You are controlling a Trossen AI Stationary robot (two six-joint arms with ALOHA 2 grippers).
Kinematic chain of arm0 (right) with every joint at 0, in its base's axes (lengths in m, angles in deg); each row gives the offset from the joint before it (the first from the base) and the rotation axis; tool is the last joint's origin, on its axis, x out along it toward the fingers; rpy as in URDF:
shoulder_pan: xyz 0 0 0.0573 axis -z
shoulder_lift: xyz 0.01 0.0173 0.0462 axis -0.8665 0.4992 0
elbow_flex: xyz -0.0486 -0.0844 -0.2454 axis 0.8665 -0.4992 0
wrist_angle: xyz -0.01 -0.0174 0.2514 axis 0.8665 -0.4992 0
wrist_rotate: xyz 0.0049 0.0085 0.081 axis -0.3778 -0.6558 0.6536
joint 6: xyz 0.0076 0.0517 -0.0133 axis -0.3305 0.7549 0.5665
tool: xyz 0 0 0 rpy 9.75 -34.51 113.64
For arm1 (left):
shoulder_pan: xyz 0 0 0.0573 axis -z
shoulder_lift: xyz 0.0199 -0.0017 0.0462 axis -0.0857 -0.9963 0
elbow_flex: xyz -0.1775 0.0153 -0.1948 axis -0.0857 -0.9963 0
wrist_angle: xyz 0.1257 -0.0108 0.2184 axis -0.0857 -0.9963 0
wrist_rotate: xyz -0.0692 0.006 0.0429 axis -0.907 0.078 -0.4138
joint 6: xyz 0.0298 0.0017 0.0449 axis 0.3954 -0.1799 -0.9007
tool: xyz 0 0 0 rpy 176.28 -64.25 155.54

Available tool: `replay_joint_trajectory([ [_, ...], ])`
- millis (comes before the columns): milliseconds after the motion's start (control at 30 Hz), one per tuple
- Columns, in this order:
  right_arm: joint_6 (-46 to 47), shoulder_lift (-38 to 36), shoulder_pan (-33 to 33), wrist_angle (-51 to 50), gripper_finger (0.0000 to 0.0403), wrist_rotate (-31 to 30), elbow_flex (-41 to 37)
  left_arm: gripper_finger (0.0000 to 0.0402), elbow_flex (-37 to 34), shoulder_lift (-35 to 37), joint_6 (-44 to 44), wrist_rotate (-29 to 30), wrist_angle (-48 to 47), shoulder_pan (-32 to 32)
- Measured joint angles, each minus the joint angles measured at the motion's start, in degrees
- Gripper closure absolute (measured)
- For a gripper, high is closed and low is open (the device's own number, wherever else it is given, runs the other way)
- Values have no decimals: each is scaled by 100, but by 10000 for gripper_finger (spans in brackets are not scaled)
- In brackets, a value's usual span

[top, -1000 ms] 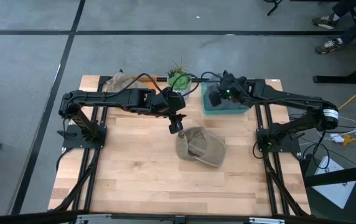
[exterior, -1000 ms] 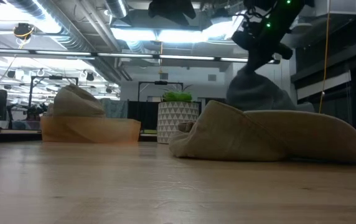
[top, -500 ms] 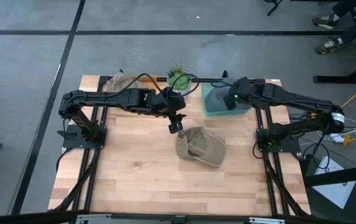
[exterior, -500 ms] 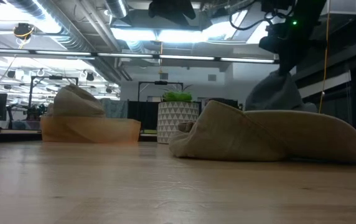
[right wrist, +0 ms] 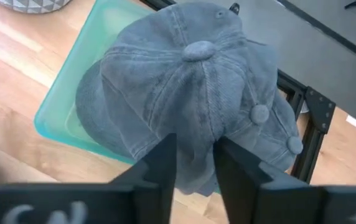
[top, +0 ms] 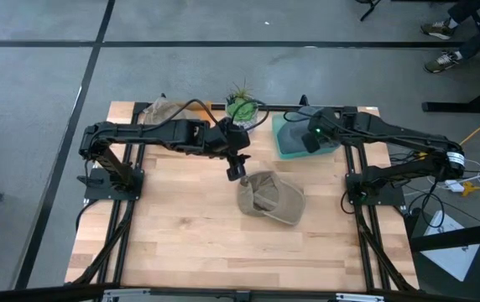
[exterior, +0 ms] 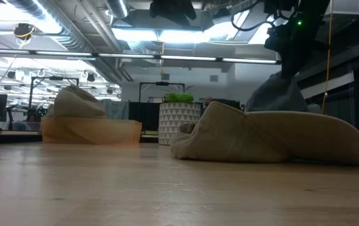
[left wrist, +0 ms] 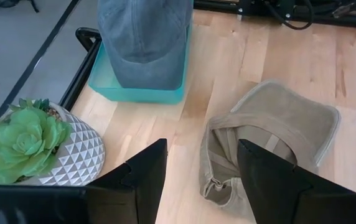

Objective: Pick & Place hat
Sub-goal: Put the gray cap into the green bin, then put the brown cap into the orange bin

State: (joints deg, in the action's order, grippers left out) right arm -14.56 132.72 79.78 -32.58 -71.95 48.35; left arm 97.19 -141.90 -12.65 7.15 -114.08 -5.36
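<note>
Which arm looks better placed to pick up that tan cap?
Left. Its open gripper hangs right above the tan cap, while the right gripper is over the grey cap on the teal tray.

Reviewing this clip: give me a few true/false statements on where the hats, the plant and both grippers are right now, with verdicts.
1. The grey hat sits in the teal bin. True.
2. The tan hat lies in the teal bin. False: it lies on the wooden table, outside the bin.
3. The left gripper is open above the table near the tan hat. True.
4. The left gripper holds the potted plant. False: the plant stands on the table, ungripped.
5. The right gripper is at the grey hat over the bin. True.
</note>
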Motion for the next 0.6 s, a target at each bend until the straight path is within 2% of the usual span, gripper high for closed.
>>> replay_joint_trajectory([
  [133,-40,0,0,1,238,-43,0,211,0,-2,39,-6,-104,4],
  [300,-757,0,-4,2,190,-44,46,211,0,-2,109,-7,-113,4],
  [433,-1138,-41,-201,-4,185,-62,209,212,0,-2,108,-9,-113,4],
  [600,-1500,-126,-632,1,198,-39,505,210,0,-2,103,-8,-117,4],
])
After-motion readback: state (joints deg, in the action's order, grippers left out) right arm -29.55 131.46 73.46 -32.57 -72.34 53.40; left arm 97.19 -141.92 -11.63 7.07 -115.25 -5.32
